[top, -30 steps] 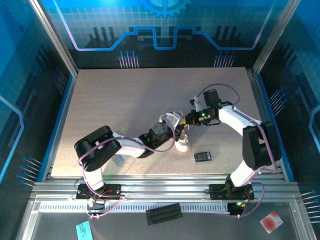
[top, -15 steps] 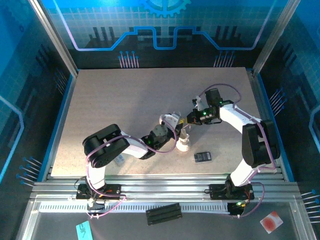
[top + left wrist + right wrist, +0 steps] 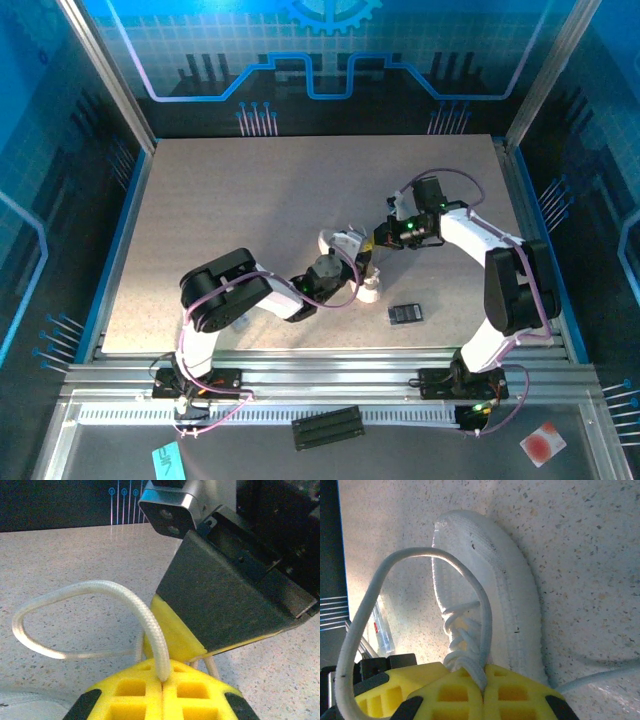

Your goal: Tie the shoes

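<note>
The small white shoe lies on the speckled table just in front of both grippers, which meet above it. My left gripper has its yellow fingertips shut on a white lace that arches up into a loop to the left. My right gripper is shut on another lace loop rising from the shoe's lacing. In the left wrist view the right gripper's yellow finger stands right behind my left fingertips.
A small flat black rectangle lies on the table to the right of the shoe. A black bar rests on the front rail. Blue walls fence the table, which has open space at the back and left.
The left arm's elbow and upper link have swung to the right, toward the shoe. Both grippers stay shut on their laces close together over the shoe, which has hardly moved.
</note>
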